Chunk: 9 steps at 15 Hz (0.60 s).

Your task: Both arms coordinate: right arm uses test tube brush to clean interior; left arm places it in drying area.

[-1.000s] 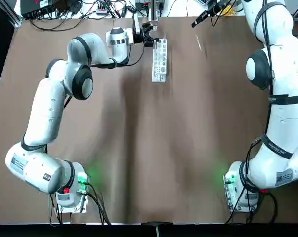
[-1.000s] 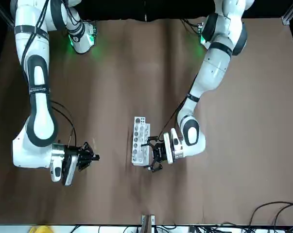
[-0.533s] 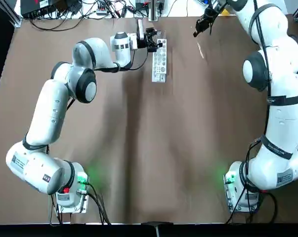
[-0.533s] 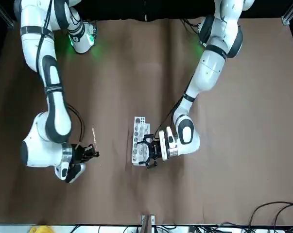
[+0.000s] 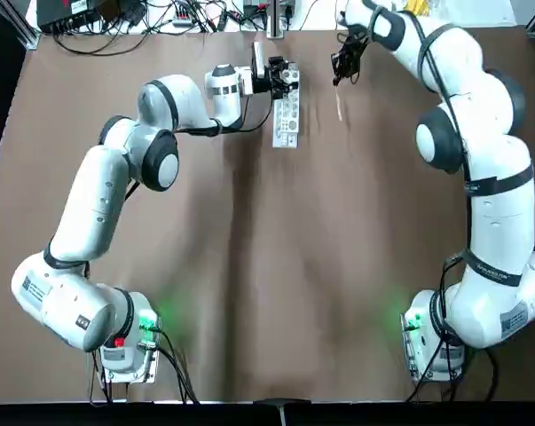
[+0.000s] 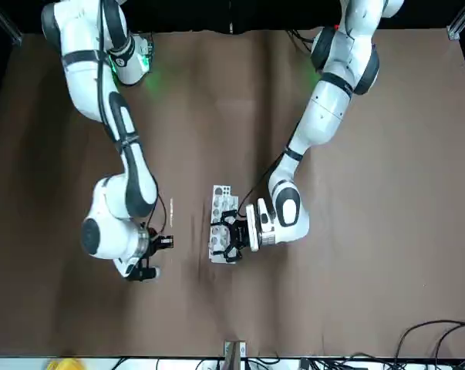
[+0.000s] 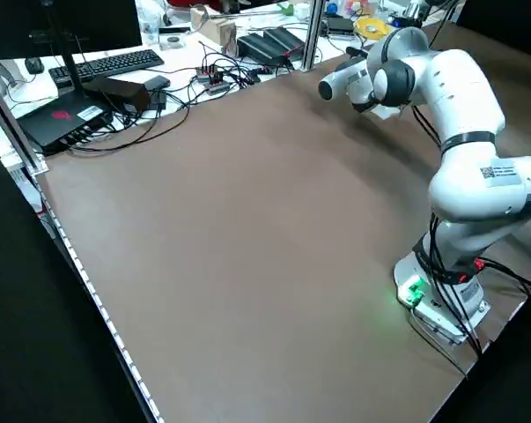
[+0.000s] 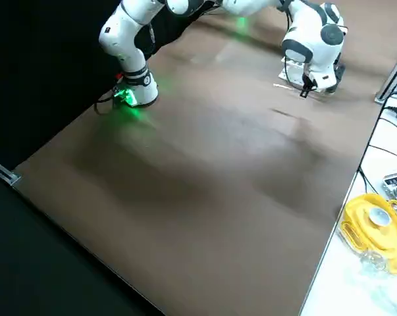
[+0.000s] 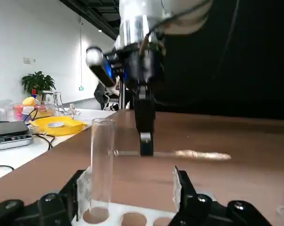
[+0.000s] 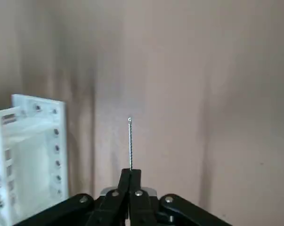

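The white rack (image 5: 287,120) serving as the drying area lies at the table's far middle. A clear test tube (image 9: 101,160) stands upright in one of its end holes. My left gripper (image 5: 282,78) reaches over that end, and the left wrist view shows it (image 9: 129,181) open with the tube between its fingers. Just right of the rack, my right gripper (image 5: 342,60) is shut on the test tube brush (image 5: 340,105). In the right wrist view the thin brush wire (image 10: 130,141) sticks out past the closed fingertips, with the rack (image 10: 28,155) beside it.
Cables, a keyboard and boxes (image 7: 115,75) crowd the bench beyond the table's far edge. A yellow object (image 8: 376,227) sits off the table's side. Brown table surface (image 5: 276,266) stretches between the arm bases.
My right arm has swung left toward the rack, carrying the brush with it. My left gripper has shifted right, over the rack's far end and around the tube.
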Tool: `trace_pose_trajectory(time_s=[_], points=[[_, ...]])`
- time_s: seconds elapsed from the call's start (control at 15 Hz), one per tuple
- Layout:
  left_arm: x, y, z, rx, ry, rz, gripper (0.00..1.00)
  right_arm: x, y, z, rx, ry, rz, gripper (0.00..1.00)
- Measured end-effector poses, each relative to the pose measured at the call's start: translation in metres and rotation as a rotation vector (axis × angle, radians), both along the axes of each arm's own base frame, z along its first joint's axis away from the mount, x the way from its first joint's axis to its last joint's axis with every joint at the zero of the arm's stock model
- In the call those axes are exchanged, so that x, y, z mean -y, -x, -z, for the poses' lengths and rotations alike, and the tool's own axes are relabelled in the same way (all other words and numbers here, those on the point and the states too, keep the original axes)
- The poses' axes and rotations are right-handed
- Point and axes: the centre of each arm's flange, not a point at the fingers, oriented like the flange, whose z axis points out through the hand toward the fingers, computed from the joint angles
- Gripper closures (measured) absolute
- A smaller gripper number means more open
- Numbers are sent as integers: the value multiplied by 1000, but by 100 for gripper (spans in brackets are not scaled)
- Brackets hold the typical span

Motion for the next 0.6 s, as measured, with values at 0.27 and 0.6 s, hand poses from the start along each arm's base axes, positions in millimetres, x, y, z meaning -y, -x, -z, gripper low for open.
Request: trace_pose_trajectory(time_s=[0.27, 0.6], points=[[-1, 0, 2, -2, 0, -3, 24, 12, 2, 37, -34, 26, 10, 98], [-7, -5, 2, 7, -18, -18, 23, 23, 5, 48, -55, 36, 15, 98]])
